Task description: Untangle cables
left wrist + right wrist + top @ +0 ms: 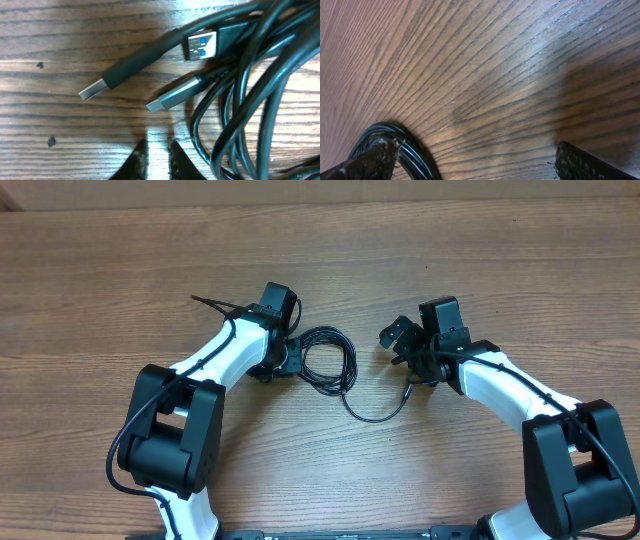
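Observation:
The cables [326,358] lie as a black coil on the wooden table between the arms, with one strand [378,416] looping toward the front right. My left gripper [288,362] sits at the coil's left edge. In the left wrist view its fingertips [137,161] stand almost together with only bare wood between them. Ahead of them lie three plugs: a silvery-tipped one [93,91], a second [172,96] and a blue-tongued USB plug [202,45], beside the cable bundle [250,100]. My right gripper [475,162] is wide open over bare wood, with the cables [412,150] beyond its left finger [370,160].
A thin black strand [214,305] sticks out to the upper left beside the left arm. The right gripper [402,340] is just right of the coil. Both arm bases stand at the front edge of the table [500,260].

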`<control>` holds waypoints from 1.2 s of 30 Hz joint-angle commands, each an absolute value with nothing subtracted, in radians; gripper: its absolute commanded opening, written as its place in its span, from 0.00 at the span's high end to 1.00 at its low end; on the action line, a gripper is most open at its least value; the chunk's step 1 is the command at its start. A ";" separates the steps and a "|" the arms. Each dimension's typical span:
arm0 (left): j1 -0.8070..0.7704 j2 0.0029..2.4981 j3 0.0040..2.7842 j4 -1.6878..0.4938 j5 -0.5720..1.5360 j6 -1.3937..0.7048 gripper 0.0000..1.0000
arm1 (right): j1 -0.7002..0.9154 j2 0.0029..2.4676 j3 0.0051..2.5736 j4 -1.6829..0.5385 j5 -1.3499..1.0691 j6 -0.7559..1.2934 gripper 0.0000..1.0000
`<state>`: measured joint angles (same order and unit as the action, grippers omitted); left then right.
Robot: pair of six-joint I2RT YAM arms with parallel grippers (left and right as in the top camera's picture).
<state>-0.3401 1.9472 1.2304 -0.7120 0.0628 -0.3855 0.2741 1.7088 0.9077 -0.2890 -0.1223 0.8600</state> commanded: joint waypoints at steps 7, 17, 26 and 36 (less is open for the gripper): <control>-0.341 1.975 1.224 -0.710 0.060 -0.385 0.70 | 0.275 1.713 0.897 -0.283 -0.106 0.860 0.00; -0.332 1.964 1.438 -0.932 0.086 -0.337 0.62 | 0.275 1.713 0.897 -0.282 -0.105 0.860 0.00; -0.373 1.970 1.537 -0.995 0.129 -0.368 0.44 | 0.275 1.713 0.897 -0.282 -0.105 0.860 0.00; -0.393 1.972 1.319 -0.769 0.088 -0.374 0.52 | 0.275 1.713 0.897 -0.284 -0.105 0.860 0.00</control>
<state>-0.3916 1.9659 1.3861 -0.8093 0.1154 -0.3672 0.2737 1.7088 0.9070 -0.2886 -0.1223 0.8600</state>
